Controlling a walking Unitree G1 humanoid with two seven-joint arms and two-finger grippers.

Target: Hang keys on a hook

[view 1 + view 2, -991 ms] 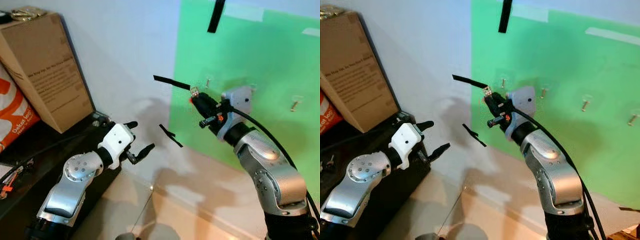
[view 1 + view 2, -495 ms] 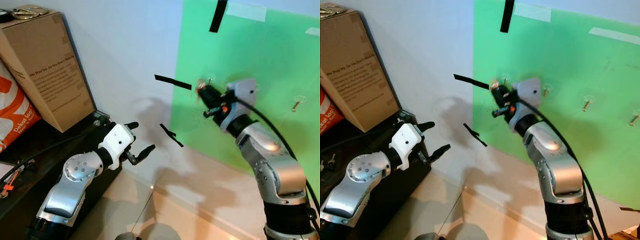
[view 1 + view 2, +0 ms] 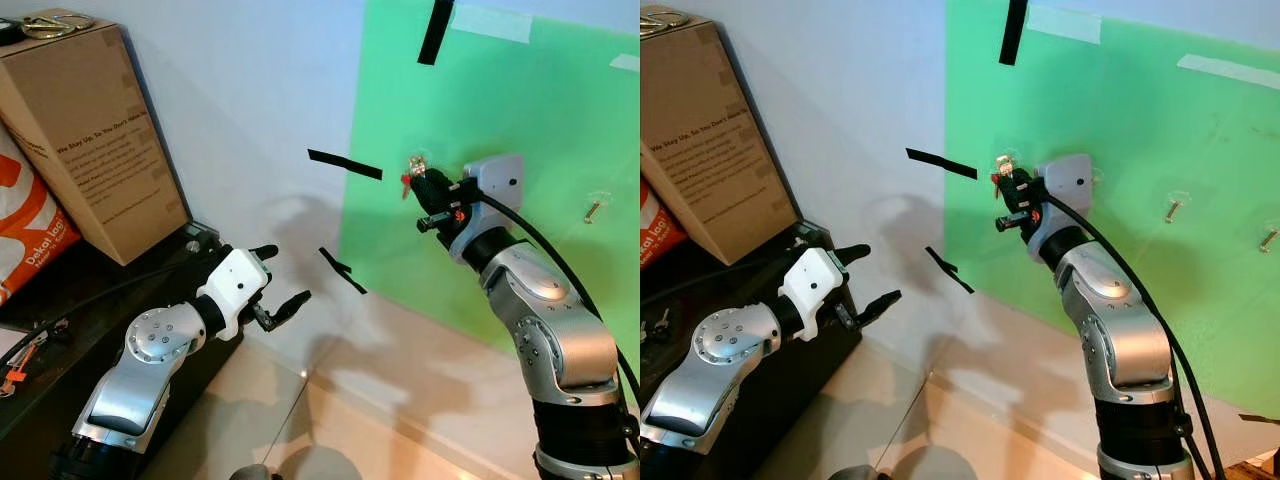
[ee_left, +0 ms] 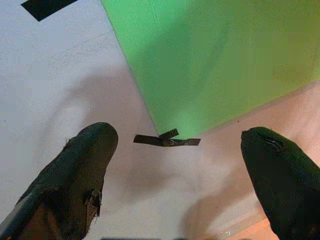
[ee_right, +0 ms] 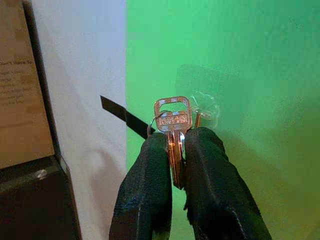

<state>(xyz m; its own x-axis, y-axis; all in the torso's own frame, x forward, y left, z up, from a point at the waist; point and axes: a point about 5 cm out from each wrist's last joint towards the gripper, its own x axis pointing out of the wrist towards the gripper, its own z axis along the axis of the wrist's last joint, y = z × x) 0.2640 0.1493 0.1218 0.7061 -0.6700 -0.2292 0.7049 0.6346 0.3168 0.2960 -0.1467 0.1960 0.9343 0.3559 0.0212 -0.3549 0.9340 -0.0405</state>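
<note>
My right gripper is raised against the green wall panel, shut on a small bunch of keys. The brass key head and its ring stick up above the fingertips. A clear stick-on hook with a short metal peg sits right beside the key head, close to touching; I cannot tell whether the ring is over the peg. In the eye views the keys sit just below that hook. My left gripper is held low by the white wall, open, with nothing between its fingers.
More hooks are spaced to the right on the green panel. Black tape strips mark the wall. A cardboard box and an orange-and-white bag stand on a dark shelf at left. Pale floor lies below.
My right gripper has moved right and closer to the green panel, bringing the keys up against the leftmost hook. The left arm has stayed put.
</note>
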